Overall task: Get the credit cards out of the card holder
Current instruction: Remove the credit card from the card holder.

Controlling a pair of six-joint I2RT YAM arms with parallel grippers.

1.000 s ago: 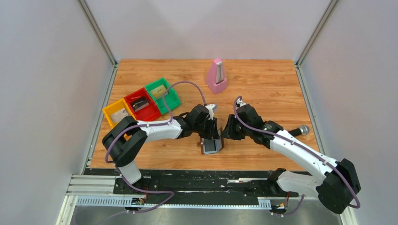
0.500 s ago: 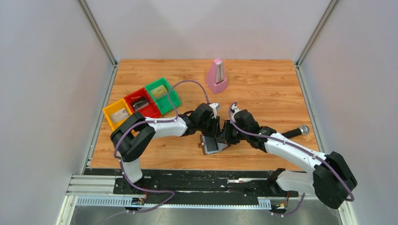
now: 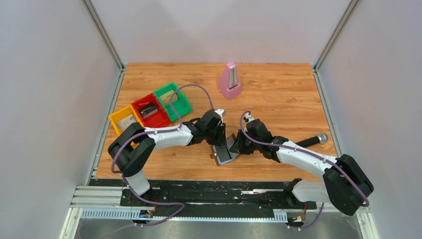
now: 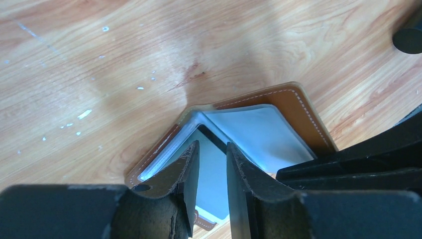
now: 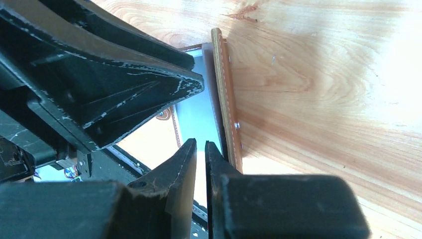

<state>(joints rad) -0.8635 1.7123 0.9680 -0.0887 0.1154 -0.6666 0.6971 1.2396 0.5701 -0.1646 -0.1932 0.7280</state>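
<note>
The card holder [image 3: 224,155] lies half folded near the table's front middle, brown outside and grey-blue inside. In the left wrist view the holder [image 4: 259,129] forms a V, and my left gripper [image 4: 213,147] hangs over its left flap with a narrow gap and nothing between the fingers. My right gripper [image 5: 200,143] is nearly shut and empty, right beside the upright brown flap [image 5: 226,89]. Both grippers meet at the holder: left gripper [image 3: 220,141], right gripper [image 3: 237,147]. A grey card [image 3: 127,120], a dark card [image 3: 148,110] and a gold-tan card [image 3: 169,96] lie in the trays.
Yellow [image 3: 118,126], red [image 3: 158,118] and green [image 3: 183,107] trays stand in a row at the left. A pink metronome [image 3: 230,80] stands at the back middle. A black microphone-like rod [image 3: 313,140] lies at the right, by my right arm.
My right gripper has come down beside the holder. The holder's right flap has opened further and the holder has shifted a little. My left gripper has stayed over it.
</note>
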